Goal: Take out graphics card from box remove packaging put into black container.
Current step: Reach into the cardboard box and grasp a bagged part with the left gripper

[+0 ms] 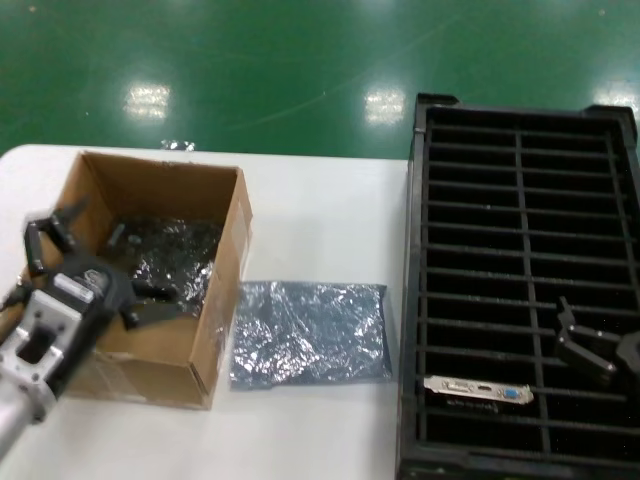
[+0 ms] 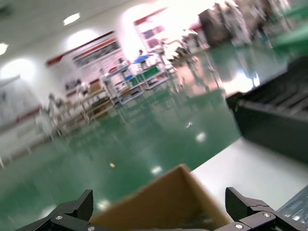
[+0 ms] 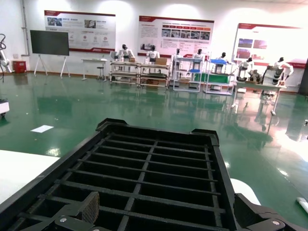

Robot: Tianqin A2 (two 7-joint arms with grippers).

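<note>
The brown box stands at the table's left, with crinkly silver-grey packaging inside it; whether a card is in that bag is hidden. My left gripper hangs open over the box; its wrist view shows the box's corner between the open fingers. An empty flat bag lies on the table beside the box. The graphics card's silver bracket stands in a near slot of the black container. My right gripper is open and empty above the container, just right of the card.
The white table runs between the box and the container. Green floor lies beyond the far edge. The empty bag's corner and the container show in the left wrist view.
</note>
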